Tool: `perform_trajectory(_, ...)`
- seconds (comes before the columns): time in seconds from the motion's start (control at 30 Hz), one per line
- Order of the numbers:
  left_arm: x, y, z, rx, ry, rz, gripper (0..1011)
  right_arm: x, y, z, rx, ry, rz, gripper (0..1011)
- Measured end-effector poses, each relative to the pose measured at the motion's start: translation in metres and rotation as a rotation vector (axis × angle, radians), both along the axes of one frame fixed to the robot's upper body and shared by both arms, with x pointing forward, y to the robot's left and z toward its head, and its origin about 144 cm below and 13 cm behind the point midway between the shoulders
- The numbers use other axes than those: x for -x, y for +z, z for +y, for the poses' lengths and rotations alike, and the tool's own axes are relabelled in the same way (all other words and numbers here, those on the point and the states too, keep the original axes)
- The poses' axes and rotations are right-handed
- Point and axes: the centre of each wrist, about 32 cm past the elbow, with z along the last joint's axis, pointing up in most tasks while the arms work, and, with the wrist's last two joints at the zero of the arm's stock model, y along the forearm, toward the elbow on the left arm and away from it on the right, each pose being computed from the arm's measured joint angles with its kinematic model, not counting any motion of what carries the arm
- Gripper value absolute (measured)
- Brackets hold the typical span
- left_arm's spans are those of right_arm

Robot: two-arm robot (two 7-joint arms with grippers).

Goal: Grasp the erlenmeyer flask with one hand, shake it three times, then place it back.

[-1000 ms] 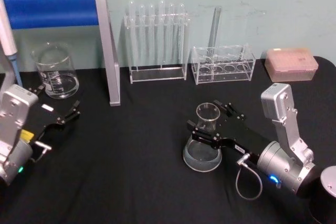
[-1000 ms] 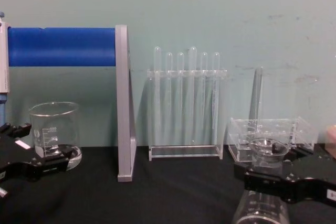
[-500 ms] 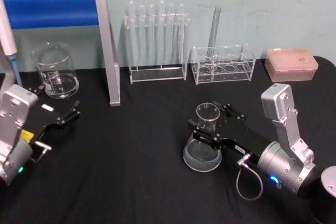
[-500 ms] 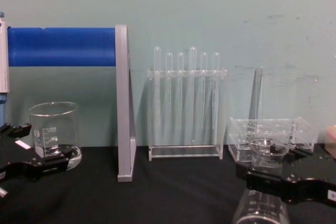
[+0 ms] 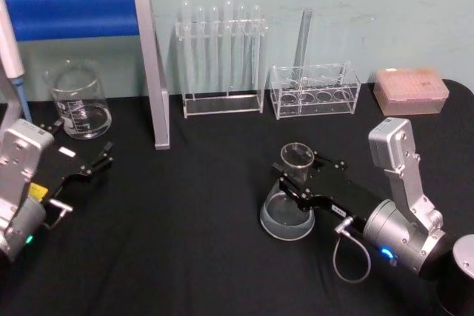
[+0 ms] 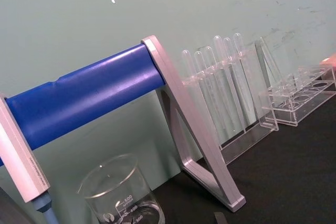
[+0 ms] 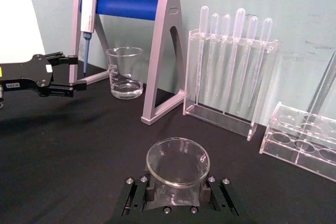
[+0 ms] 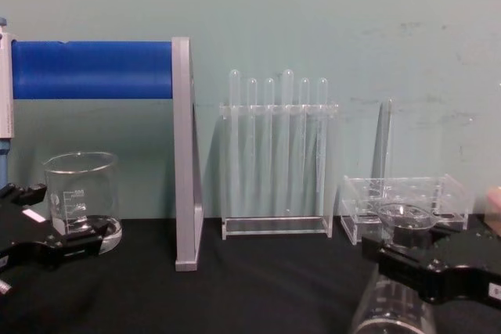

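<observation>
The flask [image 5: 286, 217] stands just in front of the low rack [image 5: 315, 92], on the robot's side of it, about upright with its neck pointing up; in the head view the right gripper [image 5: 300, 172] reaches in from the right, its jaws closed across the neck, so the flask's long axis crosses the fingers squarely; the left gripper [image 5: 78, 146] sits parked and spread open well to the left of the rack, much the farther of the two.

The left wrist view looks past a beaker [image 6: 122, 192] toward the low rack [image 6: 304, 90].

The right wrist view gives the grip itself: the flask [image 7: 177, 162] seen from above, the right gripper [image 7: 176, 195] pressed to the neck on both sides.

In the chest view the flask [image 8: 394, 303] and right gripper [image 8: 403, 254] sit before the low rack [image 8: 364, 197]; the base runs off the lower edge, so I cannot tell whether it has left the table [image 5: 192, 242]; the shake, I judge, needs a lift first.
</observation>
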Motion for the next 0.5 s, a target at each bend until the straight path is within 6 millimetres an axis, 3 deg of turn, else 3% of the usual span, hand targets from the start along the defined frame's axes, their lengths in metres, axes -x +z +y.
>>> perform_trajectory(0.23, 0.0, 0.0, 0.0, 0.0, 0.0, 0.0, 1001, 0.0, 0.002, -0.001, -0.008, -0.02, -0.009, 450)
perform_trajectory(0.5, 0.0, 0.0, 0.0, 0.0, 0.0, 0.0, 1001, 0.0, 0.024, -0.002, -0.01, -0.051, -0.043, 449)
